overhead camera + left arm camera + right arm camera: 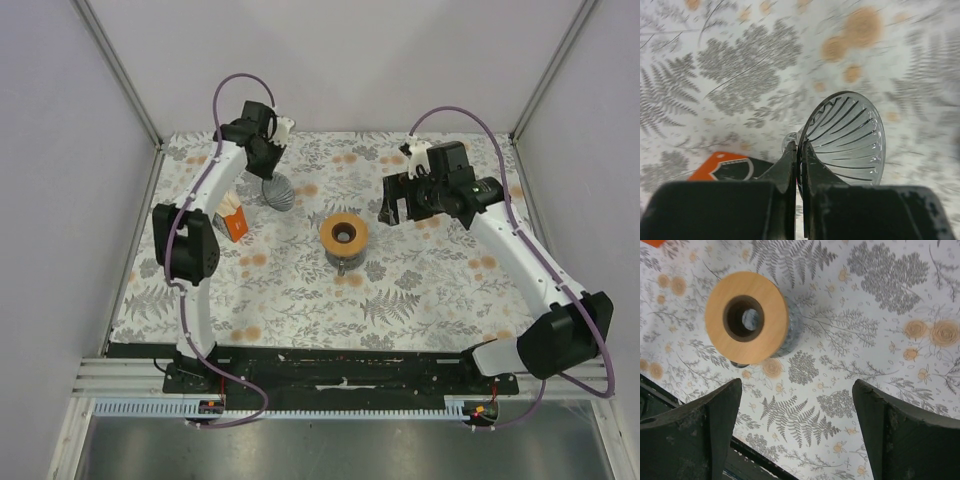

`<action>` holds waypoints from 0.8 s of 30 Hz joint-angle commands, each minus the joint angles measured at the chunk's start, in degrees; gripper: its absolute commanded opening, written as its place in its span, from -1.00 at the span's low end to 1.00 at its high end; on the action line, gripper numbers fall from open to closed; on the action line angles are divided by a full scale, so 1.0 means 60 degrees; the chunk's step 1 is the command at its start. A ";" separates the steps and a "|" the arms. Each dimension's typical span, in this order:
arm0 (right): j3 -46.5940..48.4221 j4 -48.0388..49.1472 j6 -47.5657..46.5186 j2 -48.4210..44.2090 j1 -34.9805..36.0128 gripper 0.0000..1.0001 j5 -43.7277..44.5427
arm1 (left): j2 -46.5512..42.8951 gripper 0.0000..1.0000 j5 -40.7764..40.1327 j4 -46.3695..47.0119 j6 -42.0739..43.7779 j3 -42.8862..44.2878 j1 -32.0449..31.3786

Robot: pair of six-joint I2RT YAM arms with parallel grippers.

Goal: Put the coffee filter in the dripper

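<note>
My left gripper [800, 150] is shut on the rim of the dripper [850, 137], a dark see-through ribbed cone, held tilted above the cloth; it shows in the top view [279, 192] under the left gripper [268, 160]. The flat amber-brown ring [343, 234] with a centre hole sits on a glass cup at the table's middle, and shows in the right wrist view [746, 316]. My right gripper [797, 410] is open and empty, hovering to the right of the ring [397, 207]. No single white coffee filter is in view.
The orange filter packet [234, 222] lies left of the ring, beside the left arm, and shows in the left wrist view [722, 167]. The floral cloth [430, 290] covers the table. Walls close in on three sides; a black rail [330, 365] runs along the near edge.
</note>
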 commanded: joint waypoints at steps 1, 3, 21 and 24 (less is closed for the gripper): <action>0.1224 0.0198 0.0441 -0.0688 0.0858 0.93 0.0778 | -0.2151 -0.96 0.3731 -0.0412 -0.2360 0.0627 -0.0286; 0.1561 0.0418 0.0690 -0.0790 0.1313 0.88 0.1085 | -0.2475 -0.96 0.4420 -0.0427 -0.2743 0.0321 -0.0578; 0.0392 0.1268 0.1703 -0.0060 0.2135 0.41 0.1218 | -0.2944 -0.96 0.6855 0.1387 -0.4414 -0.1613 -0.2323; 0.0215 0.1254 0.1644 0.0233 0.2135 0.38 0.1540 | -0.3047 -0.96 0.6738 0.1915 -0.4283 -0.1980 -0.2308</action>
